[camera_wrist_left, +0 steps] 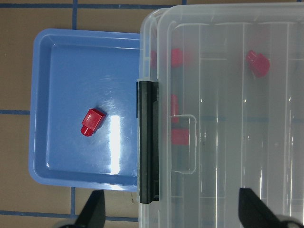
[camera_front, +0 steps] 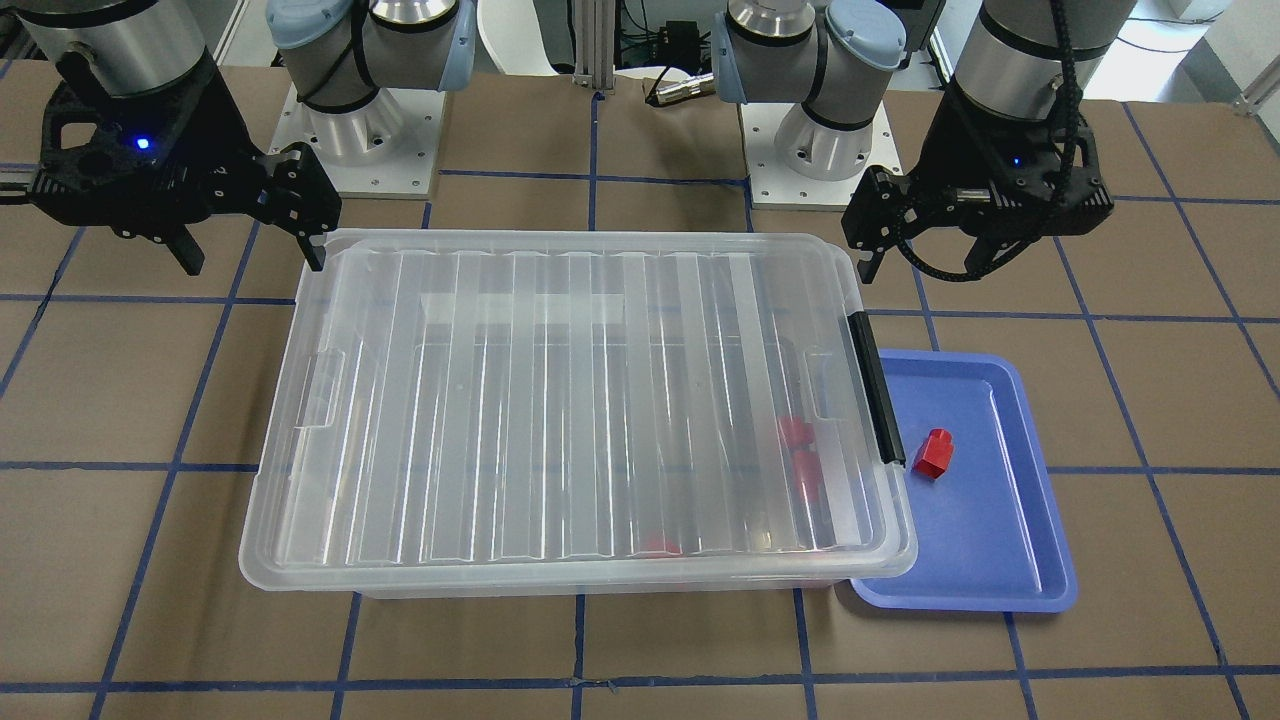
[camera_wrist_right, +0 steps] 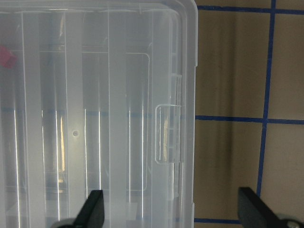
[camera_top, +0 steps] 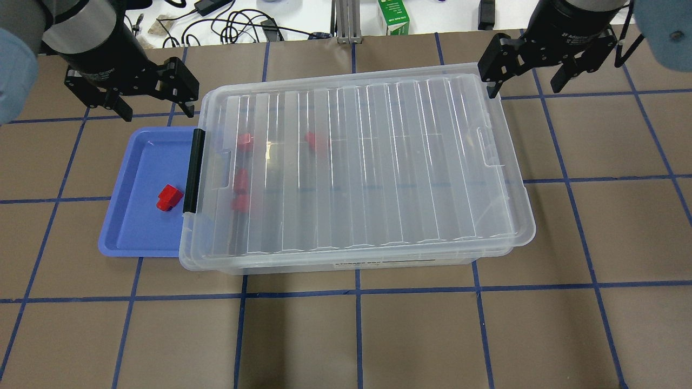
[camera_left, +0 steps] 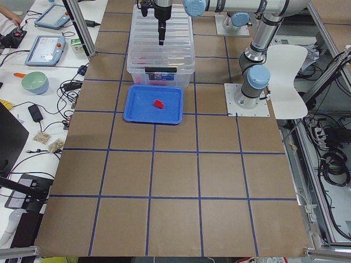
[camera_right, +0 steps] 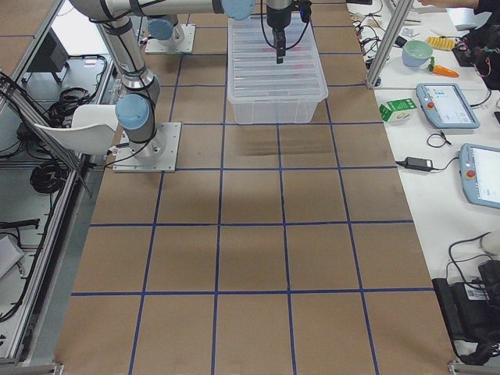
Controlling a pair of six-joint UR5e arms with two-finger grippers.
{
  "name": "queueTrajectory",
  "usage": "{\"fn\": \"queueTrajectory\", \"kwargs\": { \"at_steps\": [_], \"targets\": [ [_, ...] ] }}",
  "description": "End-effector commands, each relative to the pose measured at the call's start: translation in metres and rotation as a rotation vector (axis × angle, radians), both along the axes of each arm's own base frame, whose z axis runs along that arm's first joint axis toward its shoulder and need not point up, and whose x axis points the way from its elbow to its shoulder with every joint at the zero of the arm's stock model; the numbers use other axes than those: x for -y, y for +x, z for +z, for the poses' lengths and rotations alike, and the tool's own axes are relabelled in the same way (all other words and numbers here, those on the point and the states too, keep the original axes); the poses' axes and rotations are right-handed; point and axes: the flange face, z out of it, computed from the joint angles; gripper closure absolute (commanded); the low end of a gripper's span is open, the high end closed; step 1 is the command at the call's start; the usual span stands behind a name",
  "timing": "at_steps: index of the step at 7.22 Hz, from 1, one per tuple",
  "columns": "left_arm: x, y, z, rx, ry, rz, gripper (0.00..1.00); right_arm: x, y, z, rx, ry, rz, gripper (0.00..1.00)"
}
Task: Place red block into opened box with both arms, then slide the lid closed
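Beside far corners of box we see both grippers hovering clear. Left gripper: fingers spread wide, empty. Right gripper: same, empty. Lid covers box almost wholly. One red block lies on blue tray; others inside. Risks we judge:
- block dropped on lid rolls off
- one-sided push skews lid, jams it

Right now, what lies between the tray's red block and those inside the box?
The black clip bar on the box's end, clearest in the left wrist view.
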Motion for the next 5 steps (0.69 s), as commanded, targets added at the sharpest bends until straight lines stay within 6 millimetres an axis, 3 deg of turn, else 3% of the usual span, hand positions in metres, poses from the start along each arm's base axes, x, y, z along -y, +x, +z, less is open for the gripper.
{"fn": "queueTrajectory", "kwargs": {
  "at_steps": [1,5],
  "targets": [
    [0.000,0.000,0.000,-0.003,-0.001,0.000,0.00,0.000,0.000,-0.002,0.000,0.002,0.000,0.00],
    [0.001,0.000,0.000,-0.003,-0.006,0.000,0.00,0.007,-0.011,-0.015,-0.011,0.025,0.011,0.00]
  ]
}}
